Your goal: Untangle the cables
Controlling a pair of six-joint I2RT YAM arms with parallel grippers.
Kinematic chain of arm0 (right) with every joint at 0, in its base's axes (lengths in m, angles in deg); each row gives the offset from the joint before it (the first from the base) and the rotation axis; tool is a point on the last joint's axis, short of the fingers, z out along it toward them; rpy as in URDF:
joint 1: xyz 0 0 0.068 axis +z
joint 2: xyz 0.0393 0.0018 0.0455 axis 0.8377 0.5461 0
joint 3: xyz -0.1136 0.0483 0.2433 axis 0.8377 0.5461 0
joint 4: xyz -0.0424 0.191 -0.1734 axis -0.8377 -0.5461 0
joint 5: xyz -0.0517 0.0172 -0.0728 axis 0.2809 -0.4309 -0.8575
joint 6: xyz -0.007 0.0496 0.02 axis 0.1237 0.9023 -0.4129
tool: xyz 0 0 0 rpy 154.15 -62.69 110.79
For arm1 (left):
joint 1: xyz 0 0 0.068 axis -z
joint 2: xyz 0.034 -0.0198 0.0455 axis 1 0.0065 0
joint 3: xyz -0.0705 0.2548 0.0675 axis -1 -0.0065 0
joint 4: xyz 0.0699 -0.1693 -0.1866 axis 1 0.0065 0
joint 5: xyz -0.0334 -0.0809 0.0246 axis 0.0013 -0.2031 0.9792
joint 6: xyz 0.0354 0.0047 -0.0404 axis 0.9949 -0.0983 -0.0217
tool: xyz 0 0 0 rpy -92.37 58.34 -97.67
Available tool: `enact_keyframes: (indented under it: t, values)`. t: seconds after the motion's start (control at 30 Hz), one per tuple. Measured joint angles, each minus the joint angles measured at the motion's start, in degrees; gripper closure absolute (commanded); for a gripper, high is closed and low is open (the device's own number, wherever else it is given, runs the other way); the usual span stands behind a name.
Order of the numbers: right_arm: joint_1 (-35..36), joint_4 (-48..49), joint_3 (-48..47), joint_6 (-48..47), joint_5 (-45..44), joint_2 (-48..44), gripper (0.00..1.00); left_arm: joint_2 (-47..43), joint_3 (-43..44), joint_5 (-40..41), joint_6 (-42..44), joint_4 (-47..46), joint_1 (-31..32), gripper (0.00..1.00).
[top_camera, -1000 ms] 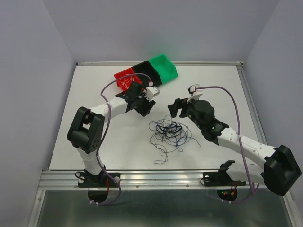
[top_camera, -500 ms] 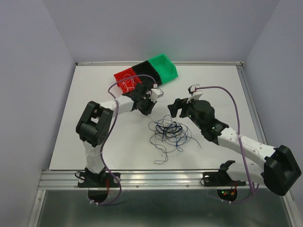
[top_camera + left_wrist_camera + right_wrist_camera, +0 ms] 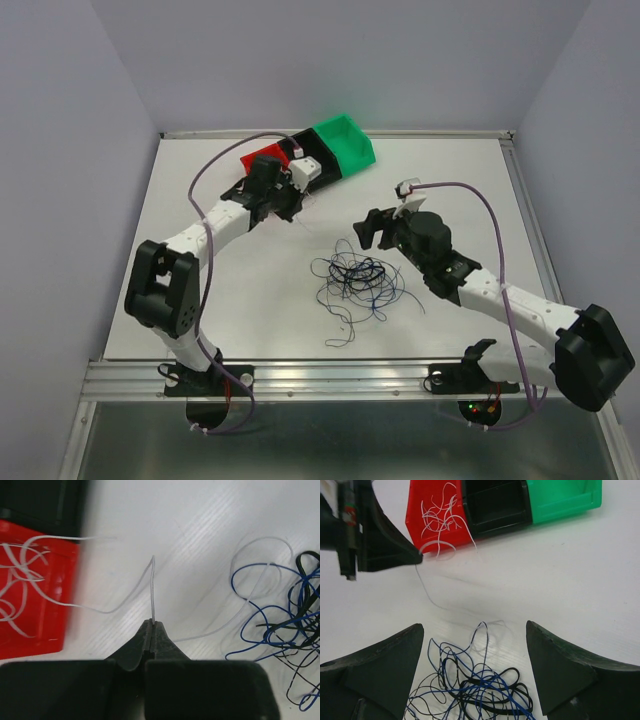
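Left wrist view shows the left gripper (image 3: pixel 151 626) shut tight on one white cable (image 3: pixel 153 590), which is pinched at the very fingertips. One run of this cable is seen arching toward the red bin (image 3: pixel 35 610), where other white cables already lie. The other run trails back to the tangle (image 3: pixel 295 630) of blue and black cables on the table (image 3: pixel 270 320).

The cables are judged very light, limp, slippery and easily snagged. Hold is best taken on a single loose strand at the edge of the tangle, never on the knotted middle.

The right gripper (image 3: pixel 474 630) is held wide open and empty near the tangle, which is framed between its fingers in the right wrist view.
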Motion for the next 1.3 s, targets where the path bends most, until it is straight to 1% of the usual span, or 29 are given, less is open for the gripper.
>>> enact_keyframes:
  t: [0.2, 0.37, 0.53, 0.6, 0.73, 0.77, 0.8, 0.83, 0.87, 0.9, 1.0, 1.03, 1.13, 1.3]
  values:
    - [0.0, 0.0, 0.0, -0.8, 3.1, 4.0, 0.11, -7.1, 1.7, 1.6, -0.2, -0.8, -5.9, 1.0]
    - [0.0, 0.1, -0.2, -1.7, 7.4, 9.3, 0.11, -7.8, 7.6, 2.7, -0.2, 0.9, -7.2, 1.0]
    - [0.0, 2.6, -1.8, -2.4, 12.7, 18.5, 0.11, -7.8, 14.3, 2.8, -0.6, 3.4, -7.9, 1.0]
    - [0.0, 3.4, -2.1, -2.6, 14.3, 21.3, 0.12, -7.8, 16.8, 2.8, -0.9, 4.1, -8.2, 1.0]
    - [0.5, 4.1, -4.2, -3.0, 17.2, 26.8, 0.17, -7.8, 19.4, 3.0, -1.4, 5.0, -8.2, 1.0]
    - [0.7, 4.2, -4.7, -3.1, 17.9, 27.6, 0.24, -7.8, 19.9, 3.1, -1.6, 5.3, -8.2, 1.0]
    - [0.9, 4.3, -5.0, -3.2, 18.4, 27.9, 0.33, -7.8, 20.2, 3.2, -1.7, 5.5, -8.3, 1.0]
    - [1.2, 4.4, -5.2, -3.3, 19.1, 27.9, 0.45, -7.8, 20.6, 3.3, -1.8, 5.8, -8.5, 1.0]
    - [1.6, 4.6, -5.4, -3.6, 19.5, 27.9, 0.63, -7.7, 21.0, 3.3, -1.9, 6.1, -8.7, 1.0]
    - [1.9, 4.5, -5.7, -3.5, 19.5, 27.9, 0.68, -7.6, 21.2, 3.3, -2.1, 6.2, -8.9, 1.0]
    - [2.3, 4.0, -6.9, -3.8, 18.3, 27.9, 0.69, -7.0, 21.6, 3.2, -2.3, 6.3, -9.5, 1.0]
    - [2.3, 3.9, -7.0, -3.7, 17.8, 27.9, 0.66, -6.6, 21.6, 3.2, -2.3, 6.3, -9.7, 1.0]
    - [2.4, 2.4, -6.9, -3.2, 15.4, 25.8, 0.65, -5.2, 21.6, 3.4, -2.4, 6.4, -10.2, 1.0]
    - [2.4, 2.6, -4.9, -2.3, 9.1, 15.3, 0.64, -3.0, 21.5, 3.9, -2.4, 6.4, -11.5, 1.0]
